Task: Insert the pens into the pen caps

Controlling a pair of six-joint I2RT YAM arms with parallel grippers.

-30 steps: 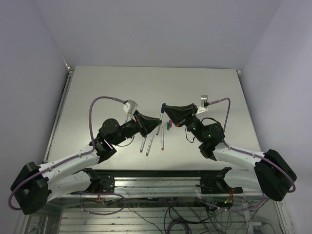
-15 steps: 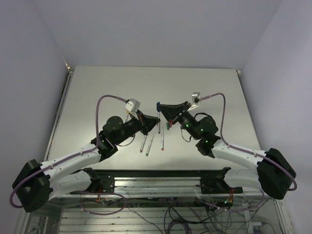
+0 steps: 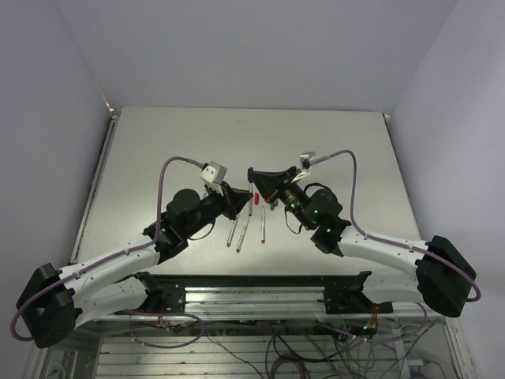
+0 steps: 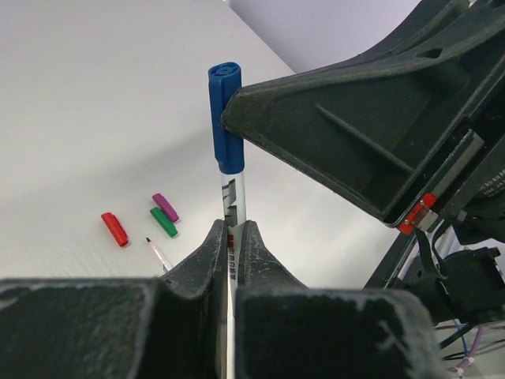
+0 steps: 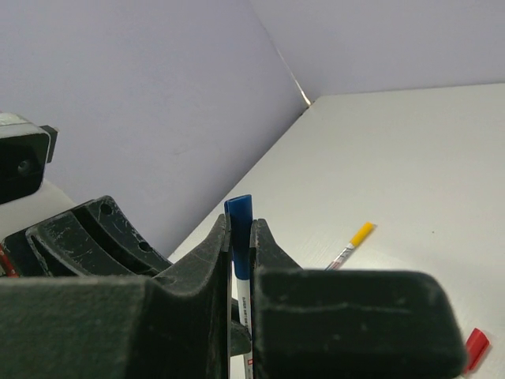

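Looking down on a plain white counter (image 3: 158, 150), matte and unmarked, hemmed by pale lavender walls (image 3: 47, 118) at the left, back and right, with a dark metal frame (image 3: 260, 282) along the near edge carrying both arm bases.

Counting pens, five in all:
- three bare pens (image 3: 242, 230) lying close together near the counter's middle, roughly parallel
- one yellow-capped pen (image 5: 353, 243) lying flat on the counter, seen from the right wrist
- one held pen (image 4: 234, 197) raised off the counter between the two arms, pointing upward

Counting caps, five again:
- yellow, seated on its pen
- a blue cap (image 4: 225, 118) over the top end of the held pen
- three loose on the counter: a red cap (image 4: 114, 229), a green cap (image 4: 164, 222) and a purple cap (image 4: 165, 207), with green and purple just beside each other and red a little apart

Clamping the held pen's barrel below the cap with the left pincer (image 4: 231, 230), jaws closed tight on it. Pinching the blue cap with the right pincer (image 5: 239, 229), jaws closed on its sides.
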